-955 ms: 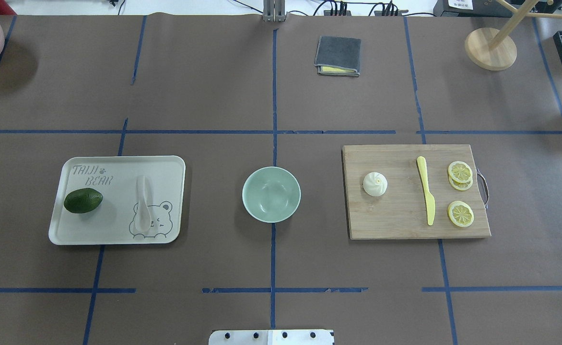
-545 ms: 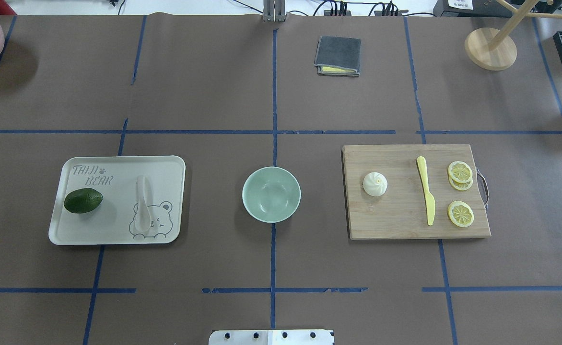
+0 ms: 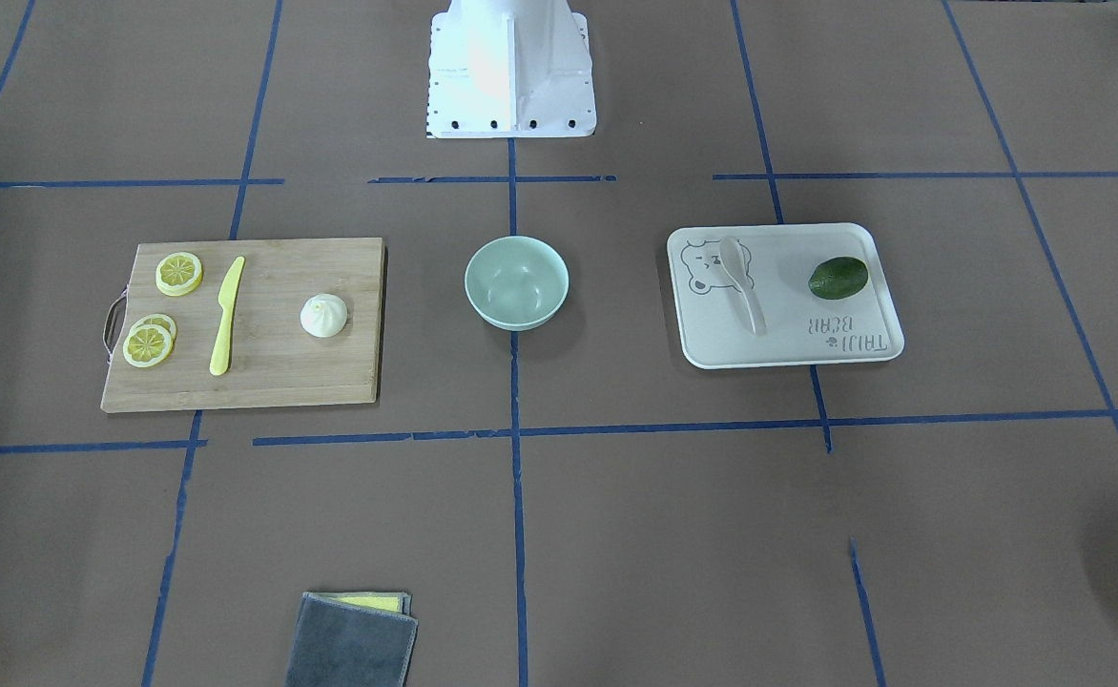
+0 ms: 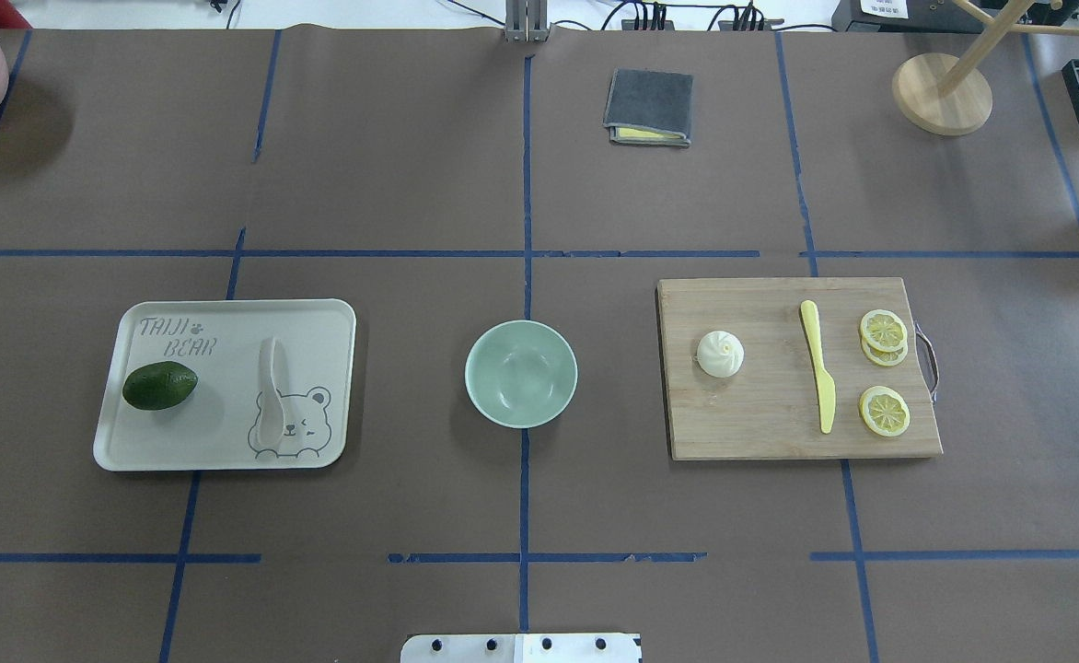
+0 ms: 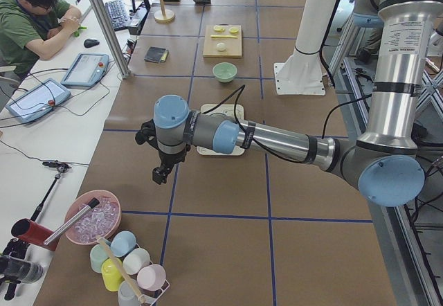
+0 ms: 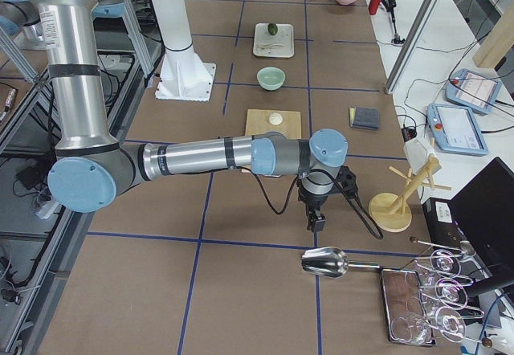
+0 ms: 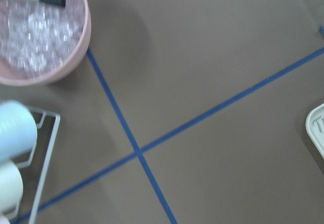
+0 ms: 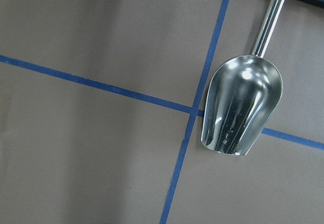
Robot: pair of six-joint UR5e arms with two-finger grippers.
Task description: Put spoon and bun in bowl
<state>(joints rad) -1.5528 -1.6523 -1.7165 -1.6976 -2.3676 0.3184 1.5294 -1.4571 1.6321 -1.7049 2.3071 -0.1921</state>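
Note:
The mint-green bowl (image 4: 521, 373) stands empty at the table's middle; it also shows in the front view (image 3: 516, 282). The off-white spoon (image 4: 272, 391) lies on a pale tray (image 4: 226, 318) to the bowl's left. The white bun (image 4: 720, 354) sits on a wooden cutting board (image 4: 760, 424) to the bowl's right. My left gripper (image 5: 159, 176) hangs over the table's far left end, away from the tray. My right gripper (image 6: 316, 225) hangs over the far right end. Neither shows in the overhead or front views, so I cannot tell whether they are open or shut.
A dark green avocado (image 4: 159, 385) lies on the tray. A yellow knife (image 4: 818, 364) and lemon slices (image 4: 884, 410) lie on the board. A grey cloth (image 4: 649, 106) lies at the back. A pink bowl (image 7: 40, 31) and a metal scoop (image 8: 243, 102) lie at the table's two ends.

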